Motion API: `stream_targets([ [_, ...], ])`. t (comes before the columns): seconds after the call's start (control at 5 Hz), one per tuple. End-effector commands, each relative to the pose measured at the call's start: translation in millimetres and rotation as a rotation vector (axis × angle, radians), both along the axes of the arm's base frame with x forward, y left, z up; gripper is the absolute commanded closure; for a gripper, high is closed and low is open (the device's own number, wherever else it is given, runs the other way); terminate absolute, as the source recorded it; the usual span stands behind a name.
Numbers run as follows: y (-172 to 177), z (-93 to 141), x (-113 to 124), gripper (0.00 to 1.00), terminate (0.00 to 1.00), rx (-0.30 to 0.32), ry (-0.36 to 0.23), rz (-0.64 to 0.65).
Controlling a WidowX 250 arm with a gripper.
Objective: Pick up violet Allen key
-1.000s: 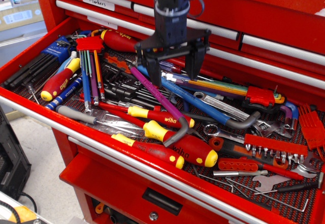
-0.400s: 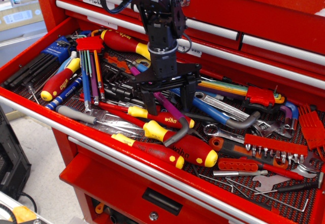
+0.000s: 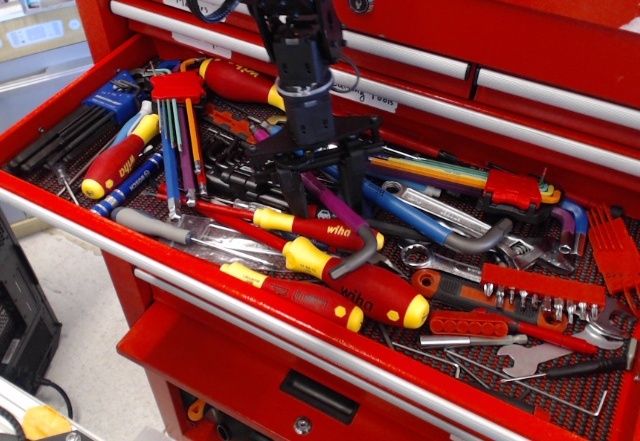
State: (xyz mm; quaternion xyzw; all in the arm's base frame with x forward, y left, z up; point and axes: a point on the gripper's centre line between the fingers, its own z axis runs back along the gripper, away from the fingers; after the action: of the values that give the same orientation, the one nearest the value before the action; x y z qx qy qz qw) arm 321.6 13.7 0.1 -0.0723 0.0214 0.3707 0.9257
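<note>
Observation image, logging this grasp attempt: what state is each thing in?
pincer: lowered into the drawer, fingers straddling the violet key's shaft; closure unclear.
violet Allen key: lying on the tool pile, grey bend toward the front, partly hidden.
blue Allen key: lying flat, untouched.
tool drawer: pulled open.
upper drawers: shut.

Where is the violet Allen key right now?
The violet Allen key lies mid-drawer, running diagonally between the gripper fingers, its grey bent end over the red-and-yellow screwdrivers, just left of the blue Allen key.
</note>
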Motion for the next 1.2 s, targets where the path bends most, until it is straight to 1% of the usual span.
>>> stream_targets([
  [0.0, -2.0, 21.7, 3.8, 1.0, 0.0, 0.024, 0.024, -0.028],
  [0.2, -2.5, 44.3, 1.2, 1.0, 0.0, 0.058, 0.065, -0.004],
  [0.4, 2.2, 77.1, -5.1, 1.0, 0.0, 0.139, 0.066, 0.04],
  [0.6, 15.8, 113.0, -13.5, 1.0, 0.0, 0.255, -0.004, 0.121],
  [0.8, 28.2, 142.2, -20.0, 1.0, 0.0, 0.405, -0.099, 0.199],
  [1.0, 42.7, 173.8, -19.7, 1.0, 0.0, 0.454, -0.13, 0.245],
])
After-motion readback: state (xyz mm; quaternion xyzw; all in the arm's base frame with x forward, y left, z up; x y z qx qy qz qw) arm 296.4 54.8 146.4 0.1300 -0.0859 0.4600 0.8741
